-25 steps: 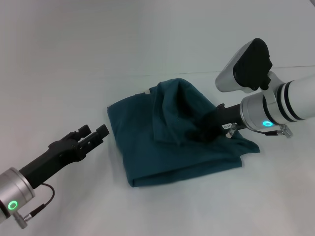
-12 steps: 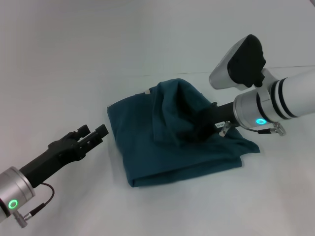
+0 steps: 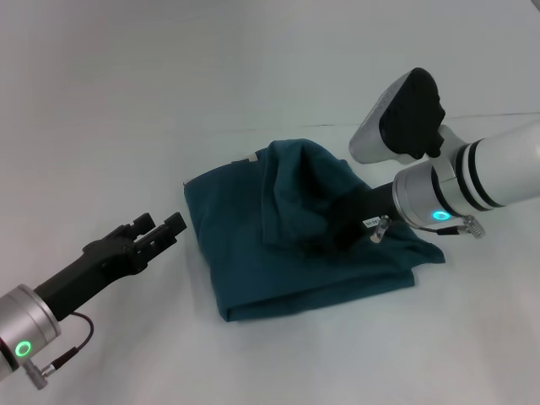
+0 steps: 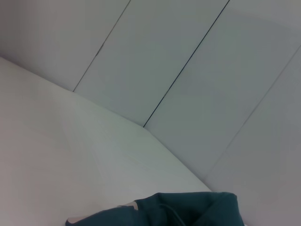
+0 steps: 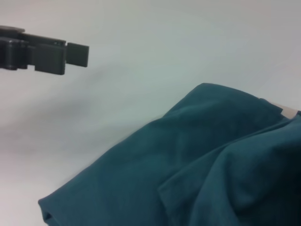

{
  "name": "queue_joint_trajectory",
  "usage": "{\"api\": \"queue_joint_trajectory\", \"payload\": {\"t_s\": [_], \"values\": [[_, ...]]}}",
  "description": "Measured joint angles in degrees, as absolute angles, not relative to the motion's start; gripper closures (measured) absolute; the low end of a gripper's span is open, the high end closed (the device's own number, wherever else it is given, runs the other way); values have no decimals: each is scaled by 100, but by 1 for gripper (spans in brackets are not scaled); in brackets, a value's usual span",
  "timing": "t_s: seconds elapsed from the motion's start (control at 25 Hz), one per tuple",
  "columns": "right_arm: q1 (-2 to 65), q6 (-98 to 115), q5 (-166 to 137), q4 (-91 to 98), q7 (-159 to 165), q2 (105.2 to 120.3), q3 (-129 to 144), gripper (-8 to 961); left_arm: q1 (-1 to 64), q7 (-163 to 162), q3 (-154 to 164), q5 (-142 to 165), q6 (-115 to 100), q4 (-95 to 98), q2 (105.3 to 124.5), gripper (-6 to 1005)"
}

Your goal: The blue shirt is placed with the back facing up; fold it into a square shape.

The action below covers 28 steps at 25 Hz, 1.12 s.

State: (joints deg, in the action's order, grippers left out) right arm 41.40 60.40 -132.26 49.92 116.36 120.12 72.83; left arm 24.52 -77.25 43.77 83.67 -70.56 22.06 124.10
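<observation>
My right end effector is buried in the blue shirt, its dark body reaching in from the right side of the cloth. The fingertips are hidden in the fabric, so I cannot tell whether they are apart or clamped on a layer. Right around it, the cloth rises into a soft hump with a deep shadowed hollow where the tool goes in. Behind it I see the silver wrist ring with a blue light and the white forearm running off to the right.

Moving outward, the shirt lies on the white table as a roughly squarish bundle, already folded over on itself, with a flat lower layer spreading toward me and to the left of the tool. A small pale tag shows at the far edge, beyond the hump. In the right wrist view the teal cloth fills the near part of the picture, in stacked folds.

Further left, well apart from the working tool, my left end effector hovers just off the shirt's left edge, not touching it. Its dark fingers look spread slightly apart with nothing between them. The right wrist camera catches the same tool beyond the cloth, over bare table.
</observation>
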Motion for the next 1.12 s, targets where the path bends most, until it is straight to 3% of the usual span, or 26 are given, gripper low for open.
{"api": "queue_joint_trajectory", "payload": {"t_s": [1.12], "values": [[4154, 5623, -13526, 4983, 11912, 12004, 7699, 378, 2491, -7726, 4377, 8367, -7011, 2206, 12410, 248]]}}
